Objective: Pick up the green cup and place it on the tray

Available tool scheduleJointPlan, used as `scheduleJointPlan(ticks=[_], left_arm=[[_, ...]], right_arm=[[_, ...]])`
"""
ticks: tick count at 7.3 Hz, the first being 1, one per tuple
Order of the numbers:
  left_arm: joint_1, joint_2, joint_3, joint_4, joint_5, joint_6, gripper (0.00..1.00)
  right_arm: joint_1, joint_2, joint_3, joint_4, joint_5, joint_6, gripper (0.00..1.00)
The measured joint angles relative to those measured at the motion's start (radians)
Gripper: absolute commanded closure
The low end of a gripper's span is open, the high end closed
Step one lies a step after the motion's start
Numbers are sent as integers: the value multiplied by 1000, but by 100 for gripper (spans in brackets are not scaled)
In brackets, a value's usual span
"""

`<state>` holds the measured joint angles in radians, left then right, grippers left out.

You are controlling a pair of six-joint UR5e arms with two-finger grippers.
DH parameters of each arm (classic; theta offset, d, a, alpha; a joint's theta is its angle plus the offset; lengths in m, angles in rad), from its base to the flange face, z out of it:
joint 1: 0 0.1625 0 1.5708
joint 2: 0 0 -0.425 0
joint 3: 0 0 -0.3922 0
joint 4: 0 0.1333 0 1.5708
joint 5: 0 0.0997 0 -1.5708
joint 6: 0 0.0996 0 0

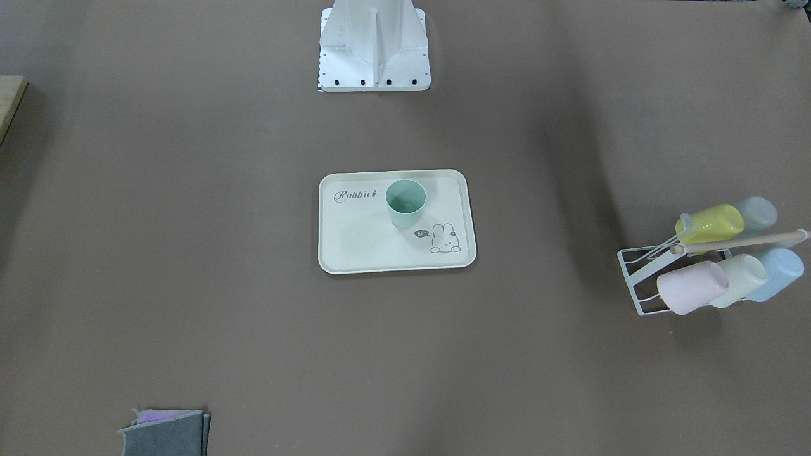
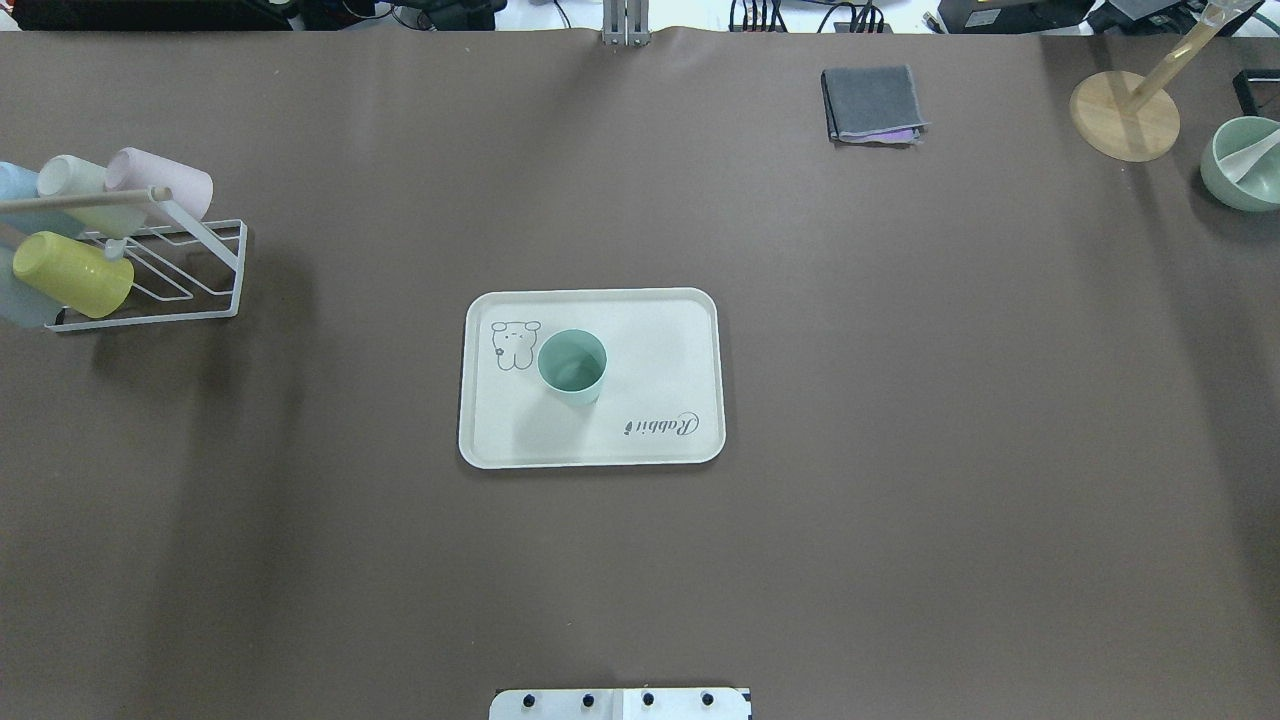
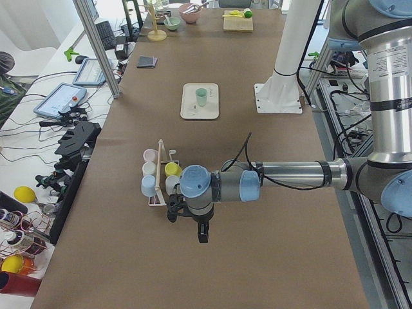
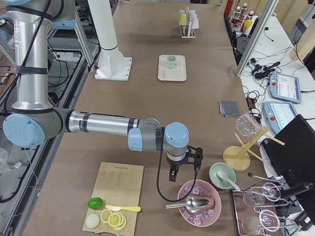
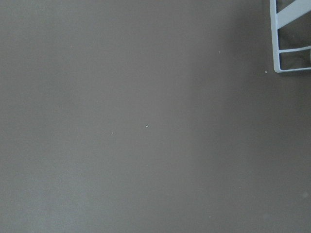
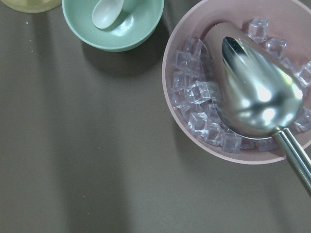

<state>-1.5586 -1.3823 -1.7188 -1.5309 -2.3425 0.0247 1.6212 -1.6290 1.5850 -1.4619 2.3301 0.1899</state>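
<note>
Placement looks finished from what you can see: the green cup [image 1: 405,204] stands upright and mouth-up on the tray [image 1: 361,244], near its middle, between the script and the bunny drawing and clear of the rim. Nothing is touching it.

Neither arm is near it. The left gripper [image 3: 201,233] hangs over bare table just beside the cup rack [image 5: 275,43], at the robot's left end of the table. The right gripper [image 4: 183,173] hangs at the other end, above the edge of the pink ice bowl [image 6: 228,156] with the metal scoop [image 6: 252,92] lying in it. Both show only in the side views, so you cannot tell how wide either one stands. Nothing hangs from either one in those views.

The risks, as I judge them, are not with the cup.
- If you lower the right arm, it could strike the scoop or the bowl's rim and spill ice. The green bowl [image 6: 131,34] with its white spoon sits close by too.
- If you swing the left arm sideways at this height, it could clip the rack and knock its cups off the pegs.
- Any return toward the tray could tip the light cup, so keep both arms away.
</note>
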Motion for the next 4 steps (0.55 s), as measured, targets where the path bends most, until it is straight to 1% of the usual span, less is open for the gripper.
scheduleJointPlan(ticks=[4], left_arm=[[1, -6, 5, 0, 0, -4, 1]], right_arm=[[0, -2, 2, 1, -4, -2, 0]])
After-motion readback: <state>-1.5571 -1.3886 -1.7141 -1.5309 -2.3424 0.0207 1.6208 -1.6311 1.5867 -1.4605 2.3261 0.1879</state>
